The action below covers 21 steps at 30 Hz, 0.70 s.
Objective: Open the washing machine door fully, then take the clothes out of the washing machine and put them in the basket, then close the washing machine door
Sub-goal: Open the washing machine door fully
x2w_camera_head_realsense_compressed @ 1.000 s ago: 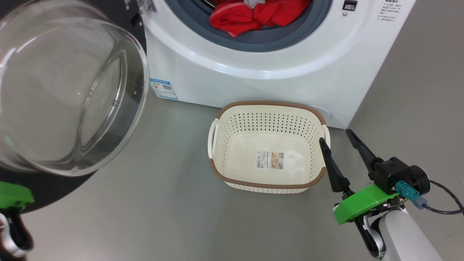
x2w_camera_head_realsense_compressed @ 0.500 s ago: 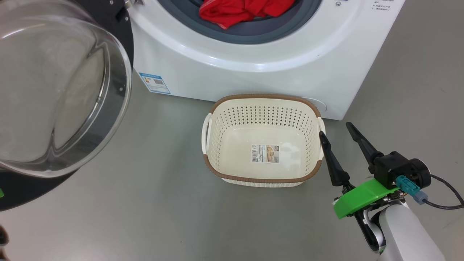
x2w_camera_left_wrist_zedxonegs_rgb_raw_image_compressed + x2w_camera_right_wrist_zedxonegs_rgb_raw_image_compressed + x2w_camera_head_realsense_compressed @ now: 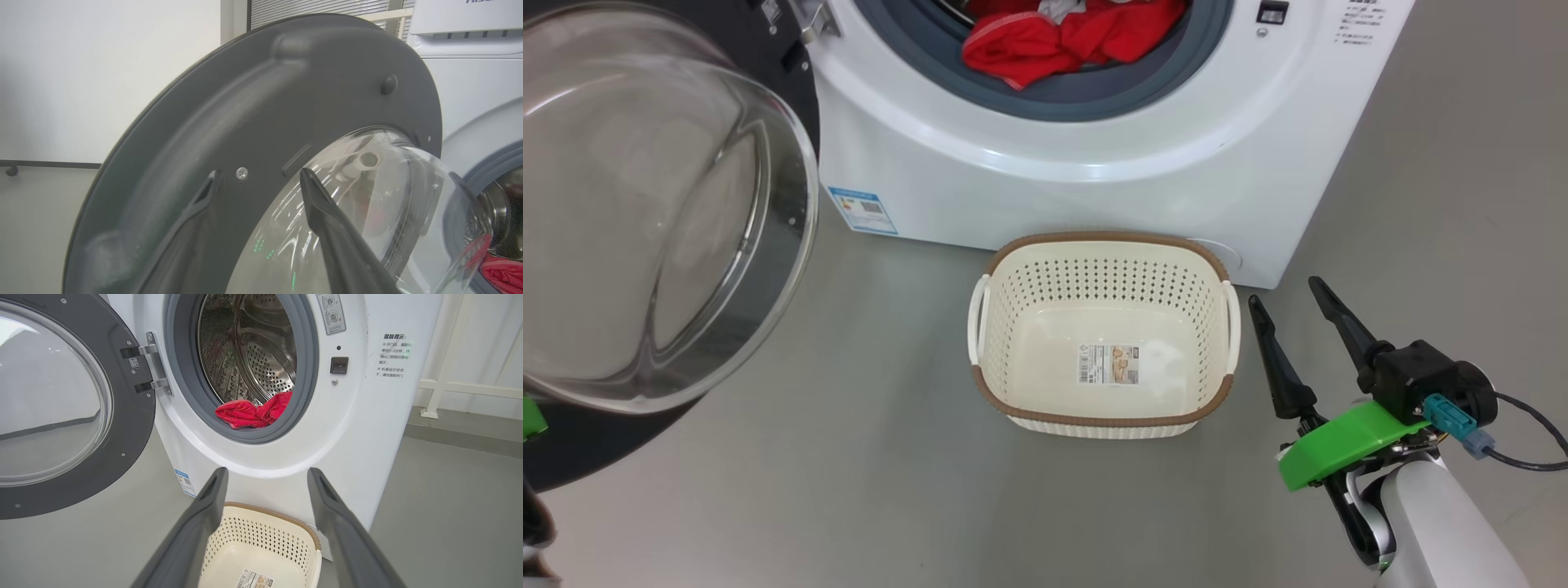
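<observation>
The washing machine (image 3: 1054, 188) stands with its door (image 3: 662, 212) swung out to the left on its hinge. Red clothes (image 3: 1029, 45) lie at the drum's front lip, also seen in the right wrist view (image 3: 249, 412). The cream basket (image 3: 1094, 418) sits empty on the floor against the machine's front. My right gripper (image 3: 1282, 292) hangs open just right of the basket, holding nothing; its fingers frame the basket (image 3: 261, 535) below the drum. My left gripper (image 3: 258, 179) is open, its fingers spread before the door's dark inner rim (image 3: 245, 106) and clear window.
Grey floor (image 3: 849, 490) spreads around the basket and under the door. A blue label (image 3: 862, 208) marks the machine's lower left front. A white railing (image 3: 449, 384) and wall stand to the machine's right. A cable (image 3: 1523, 461) trails from my right wrist.
The head camera has shifted, so machine and basket sit slightly further left. My left gripper has gone from shut to open by the door. The right gripper stays open beside the basket.
</observation>
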### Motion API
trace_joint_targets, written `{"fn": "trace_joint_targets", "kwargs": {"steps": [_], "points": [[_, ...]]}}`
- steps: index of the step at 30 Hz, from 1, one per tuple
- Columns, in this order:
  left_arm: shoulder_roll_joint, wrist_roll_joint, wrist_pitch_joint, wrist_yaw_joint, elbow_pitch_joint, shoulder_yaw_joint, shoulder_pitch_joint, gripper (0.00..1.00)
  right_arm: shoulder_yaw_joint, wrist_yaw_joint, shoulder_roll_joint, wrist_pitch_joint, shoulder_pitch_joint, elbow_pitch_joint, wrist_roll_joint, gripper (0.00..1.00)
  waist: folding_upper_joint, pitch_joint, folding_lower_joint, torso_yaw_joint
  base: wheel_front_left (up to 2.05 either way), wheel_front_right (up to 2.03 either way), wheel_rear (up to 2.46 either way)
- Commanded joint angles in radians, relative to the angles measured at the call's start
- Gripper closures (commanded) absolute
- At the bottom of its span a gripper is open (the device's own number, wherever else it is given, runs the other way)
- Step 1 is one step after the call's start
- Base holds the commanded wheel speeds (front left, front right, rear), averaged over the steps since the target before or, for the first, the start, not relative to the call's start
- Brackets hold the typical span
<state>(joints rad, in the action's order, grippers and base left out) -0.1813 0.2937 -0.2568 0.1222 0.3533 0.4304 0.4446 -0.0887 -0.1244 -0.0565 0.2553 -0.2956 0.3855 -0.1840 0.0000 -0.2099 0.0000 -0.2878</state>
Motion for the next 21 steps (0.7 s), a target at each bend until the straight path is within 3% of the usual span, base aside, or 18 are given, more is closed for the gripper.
{"fn": "trace_joint_targets", "kwargs": {"steps": [1,10,14,21], "points": [[-0.042,-0.020,-0.005,-0.009,-0.053,0.021,-0.020,0.00,-0.019,-0.006,0.006,0.006,-0.014,-0.026,-0.009,0.00,0.0000,0.013,0.0000,0.013,0.00,0.00,0.00],[-0.026,-0.015,0.042,-0.100,-0.207,-0.075,-0.038,0.00,-0.008,-0.006,0.006,0.006,-0.002,-0.045,-0.034,0.00,0.0000,0.049,0.0000,0.074,0.00,0.00,0.00],[0.023,0.108,0.067,-0.197,-0.268,-0.109,-0.033,0.00,0.008,-0.006,0.006,0.006,0.008,-0.059,-0.056,0.00,0.0000,0.060,0.0000,0.111,0.00,0.00,0.00],[0.036,0.179,0.100,-0.233,-0.307,-0.157,-0.075,0.00,0.036,-0.006,0.006,0.006,0.021,-0.097,-0.079,0.00,0.0000,0.075,0.0000,0.180,0.00,0.00,0.00]]}}
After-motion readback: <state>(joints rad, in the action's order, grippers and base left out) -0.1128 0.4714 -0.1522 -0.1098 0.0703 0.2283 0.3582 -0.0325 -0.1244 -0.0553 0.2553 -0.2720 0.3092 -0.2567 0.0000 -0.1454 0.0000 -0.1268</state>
